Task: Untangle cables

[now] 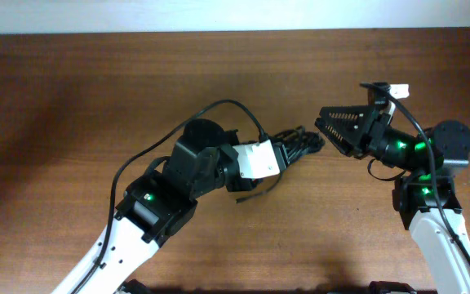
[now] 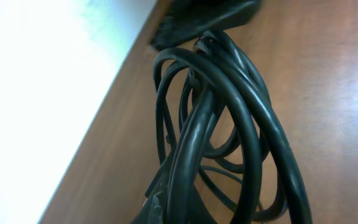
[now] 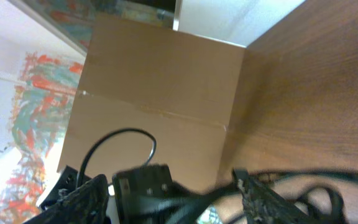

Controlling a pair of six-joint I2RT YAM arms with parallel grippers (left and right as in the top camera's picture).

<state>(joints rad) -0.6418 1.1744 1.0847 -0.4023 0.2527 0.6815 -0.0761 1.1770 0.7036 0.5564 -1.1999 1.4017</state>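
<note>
Cables (image 1: 302, 144) are hanging as one black tangled bundle above the middle of the table (image 1: 72, 98), a little to the right of centre, between the two arms. The left gripper (image 1: 288, 153) is reaching in from the near left and its tip is sitting right at the left edge of the bundle. It is clenched tight, and the cords are starting directly from its tip, so it is gripping the cables there. One loose strand is trailing back under this arm toward the near side.

In the left wrist view the cables (image 2: 229, 124) are filling the middle of the picture. Several glossy black loops are crossing over each other and hanging above the brown wood. I cannot tell which cord is which, and no plug is showing here.

The right gripper (image 1: 320, 126) is coming from the right side, and its jaws are standing wide apart, pointing left at the bundle and holding nothing. Its tips are just beside the right end of the tangle. I cannot tell if they are touching it. In the right wrist view its two fingers (image 3: 263, 202) are spreading wide, with blurred cords (image 3: 319, 186) running between and past them. A cardboard box (image 3: 160, 93) is standing beyond the far edge of the table.
</note>
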